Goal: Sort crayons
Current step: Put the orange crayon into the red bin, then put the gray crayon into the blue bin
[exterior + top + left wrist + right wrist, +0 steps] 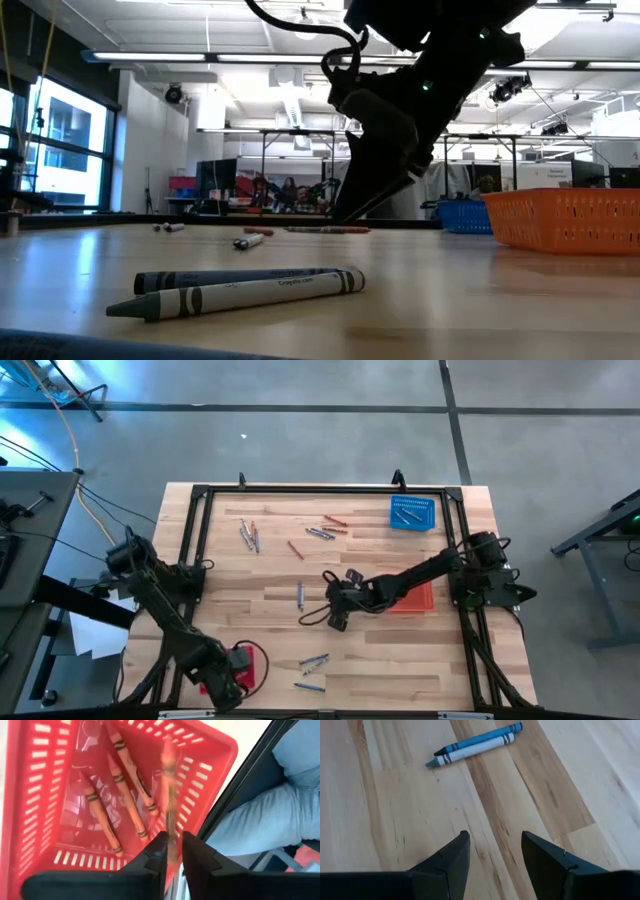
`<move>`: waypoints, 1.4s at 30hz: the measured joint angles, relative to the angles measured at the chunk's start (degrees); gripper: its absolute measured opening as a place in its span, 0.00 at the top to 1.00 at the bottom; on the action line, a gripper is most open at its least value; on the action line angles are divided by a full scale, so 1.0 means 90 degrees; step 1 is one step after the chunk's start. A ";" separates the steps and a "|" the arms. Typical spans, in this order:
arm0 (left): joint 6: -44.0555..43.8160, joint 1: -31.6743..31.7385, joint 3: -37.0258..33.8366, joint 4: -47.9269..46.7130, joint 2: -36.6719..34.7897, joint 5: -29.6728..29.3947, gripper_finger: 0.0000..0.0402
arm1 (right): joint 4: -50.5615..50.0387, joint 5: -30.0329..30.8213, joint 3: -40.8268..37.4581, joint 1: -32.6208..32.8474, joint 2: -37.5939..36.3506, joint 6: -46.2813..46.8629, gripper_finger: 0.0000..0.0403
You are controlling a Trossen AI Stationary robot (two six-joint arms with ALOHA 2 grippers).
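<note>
high view: the left jaws (228,685) hang over the red basket (243,663) at the near left edge of the worktop (270,585). the right jaws (335,615) reach out over the middle of the worktop, with a blue and a pale crayon (299,595) just beside them and the orange basket (415,598) under that arm. loose crayons (314,661) lie nearer the front edge, and more lie far beyond the jaws near the blue basket (413,512).

low view: a dark and a pale crayon lie side by side, touching, in front of the right jaws (345,215), which hover low over the wood.

left wrist view: the left jaws (171,851) stand slightly parted around a red crayon (169,780) that points ahead into the red basket; whether it is gripped or already loose i cannot tell, as it is blurred. three red crayons (122,795) lie in the basket beyond.

right wrist view: the right jaws (495,851) are spread wide with nothing between them; a blue and a pale crayon (475,744) lie touching, well ahead.
</note>
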 joint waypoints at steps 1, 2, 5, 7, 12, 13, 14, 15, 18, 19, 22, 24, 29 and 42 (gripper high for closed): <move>0.0000 0.0017 0.0000 -0.0002 0.0000 0.0003 0.86 | -0.0003 -0.0050 0.0000 -0.0012 0.0000 -0.0010 0.57; 0.0002 0.0024 0.0000 0.0001 0.0000 0.0007 0.85 | -0.0003 -0.0080 0.0000 -0.0024 0.0000 -0.0014 0.57; 0.0012 0.0024 0.0000 -0.0004 0.0000 0.0010 0.82 | -0.0003 -0.0165 0.0000 -0.0037 0.0000 -0.0016 0.57; 0.0147 0.0024 0.0000 -0.0002 0.0000 0.0033 0.80 | -0.0001 -0.0170 0.0000 -0.0037 0.0000 -0.0016 0.57; 0.0953 0.0058 0.0000 -0.0007 -0.0083 0.0011 0.78 | -0.0003 -0.0170 0.0000 -0.0037 0.0000 -0.0006 0.57; 0.1089 0.0056 0.0000 -0.0022 -0.0133 -0.0010 0.79 | -0.0005 -0.0170 0.0000 -0.0037 0.0000 -0.0003 0.57; 0.1173 0.0056 0.0000 -0.0079 -0.0200 -0.0035 0.79 | -0.0003 -0.0170 0.0000 -0.0037 0.0000 -0.0002 0.57; 0.1178 0.0058 0.0000 -0.0176 -0.0300 -0.0073 0.80 | -0.0003 -0.0170 0.0000 -0.0037 0.0000 0.0001 0.57; 0.0975 0.0058 0.0000 -0.0390 -0.0669 -0.0278 0.82 | -0.0070 -0.0170 0.0000 -0.0037 -0.0009 -0.0014 0.57; 0.0888 0.0060 0.0000 -0.0444 -0.0806 -0.0416 0.83 | -0.0101 -0.0170 0.0000 -0.0037 -0.0015 -0.0014 0.57; 0.0846 0.0095 0.0000 -0.0468 -0.1239 -0.1151 0.85 | -0.0351 -0.0167 0.0000 -0.0037 -0.0145 -0.0009 0.57; 0.0970 0.0160 0.0000 -0.0482 -0.1477 -0.1802 0.86 | -0.0616 -0.0110 0.0000 -0.0037 -0.0348 0.0049 0.57; 0.1579 0.0556 0.0005 -0.0633 -0.1707 -0.3978 0.88 | -0.1537 0.0577 0.0000 0.0098 -0.1161 0.0421 0.57; 0.5071 0.2959 0.0005 -0.0628 -0.0754 -0.5226 0.79 | -0.2591 0.2038 0.0002 0.1226 -0.2387 0.1293 0.57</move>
